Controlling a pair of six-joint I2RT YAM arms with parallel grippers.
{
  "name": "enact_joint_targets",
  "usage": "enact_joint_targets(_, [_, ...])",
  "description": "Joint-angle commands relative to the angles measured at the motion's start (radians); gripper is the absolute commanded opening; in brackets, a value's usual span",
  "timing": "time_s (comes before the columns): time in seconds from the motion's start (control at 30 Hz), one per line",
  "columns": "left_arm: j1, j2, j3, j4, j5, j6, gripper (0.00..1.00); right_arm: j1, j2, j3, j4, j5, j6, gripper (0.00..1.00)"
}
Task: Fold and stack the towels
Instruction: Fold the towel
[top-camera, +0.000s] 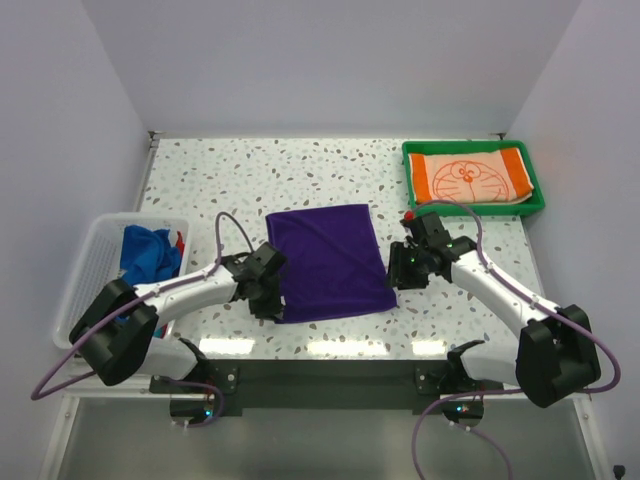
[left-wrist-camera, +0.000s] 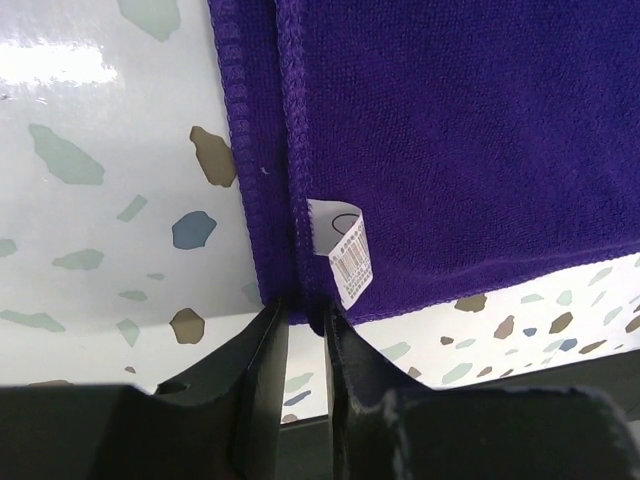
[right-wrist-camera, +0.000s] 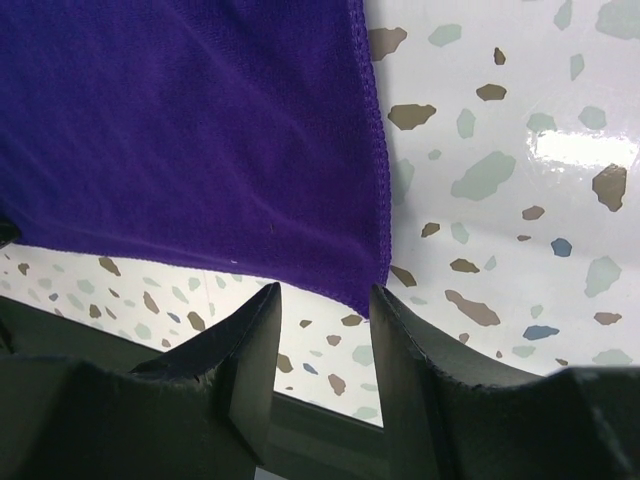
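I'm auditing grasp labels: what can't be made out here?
- Top view: fingertips of the left hand and right hand, hidden under their own bodies.
- Left wrist: print on the purple towel tag, too small.
- Top view: what lies under the bunched blue towel in the basket.

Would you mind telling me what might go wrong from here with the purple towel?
The left gripper pinches only the very corner of the purple towel, so it might slip out. The right gripper is open above the other corner; lifting now could drag the towel lopsided.
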Motion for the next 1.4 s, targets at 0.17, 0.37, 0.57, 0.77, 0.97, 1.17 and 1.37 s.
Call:
enact_joint_targets(0.17, [-0.018, 0.021, 0.034, 0.039, -0.015, -0.024, 0.22, 0.005, 0.006, -0.017, 0.033, -0.025, -0.002, 0.44])
enact_joint_targets(0.37, [-0.021, 0.030, 0.045, 0.035, -0.021, -0.026, 0.10, 0.005, 0.008, -0.021, 0.038, -0.024, -0.002, 0.44])
enact_joint_targets(0.57, [-0.026, -0.034, 0.122, -0.068, -0.073, -0.027, 0.01, 0.005, 0.000, -0.005, 0.023, -0.012, -0.012, 0.44])
enact_joint_targets(0.77, [-0.029, -0.112, 0.122, -0.159, -0.087, -0.052, 0.01, 0.006, -0.005, 0.002, 0.019, -0.018, -0.019, 0.44])
enact_joint_targets(0.97, [-0.029, -0.129, 0.004, -0.116, -0.052, -0.082, 0.02, 0.005, 0.014, -0.014, 0.041, -0.044, -0.021, 0.44])
enact_joint_targets(1.17, [-0.029, -0.114, -0.070, -0.079, -0.061, -0.101, 0.03, 0.005, 0.040, -0.052, 0.073, -0.044, -0.027, 0.44])
enact_joint_targets(1.37, [-0.029, -0.111, -0.114, -0.031, -0.052, -0.124, 0.04, 0.005, 0.049, -0.074, 0.084, -0.042, -0.025, 0.42])
